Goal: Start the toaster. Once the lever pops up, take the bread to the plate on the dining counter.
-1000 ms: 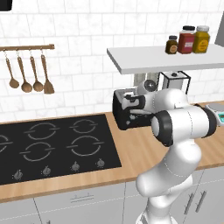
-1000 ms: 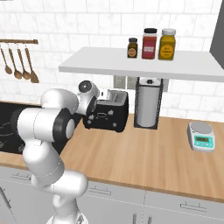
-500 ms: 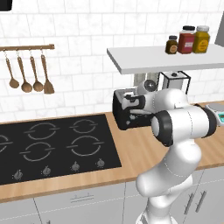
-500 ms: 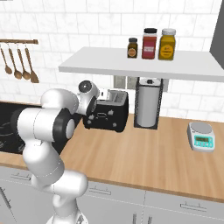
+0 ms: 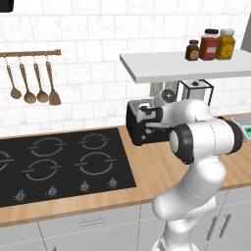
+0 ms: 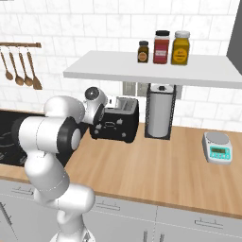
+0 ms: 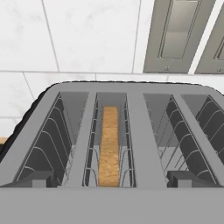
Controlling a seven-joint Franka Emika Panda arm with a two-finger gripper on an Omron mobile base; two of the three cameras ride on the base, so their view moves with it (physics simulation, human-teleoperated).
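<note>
The black toaster (image 5: pixel 139 131) (image 6: pixel 119 126) stands on the wood worktop against the tiled wall, under the white shelf. In the hand view its silvery slotted top (image 7: pixel 140 131) lies close below the camera. The bread (image 7: pixel 108 144) stands on edge, sunk down in the slot left of centre; its tan top edge shows. My gripper (image 7: pixel 111 180) hovers just above the toaster's near end, open, with its fingertips (image 7: pixel 41 178) wide apart on either side of the slots and nothing between them. The plate and the dining counter are out of view.
A black cooktop (image 5: pixel 59 164) lies left of the toaster. A paper towel holder (image 6: pixel 159 116) stands right beside it, and a small scale (image 6: pixel 217 147) farther right. The shelf (image 6: pixel 156 71) with three jars hangs low over the toaster. Wooden utensils (image 5: pixel 29 83) hang on the wall.
</note>
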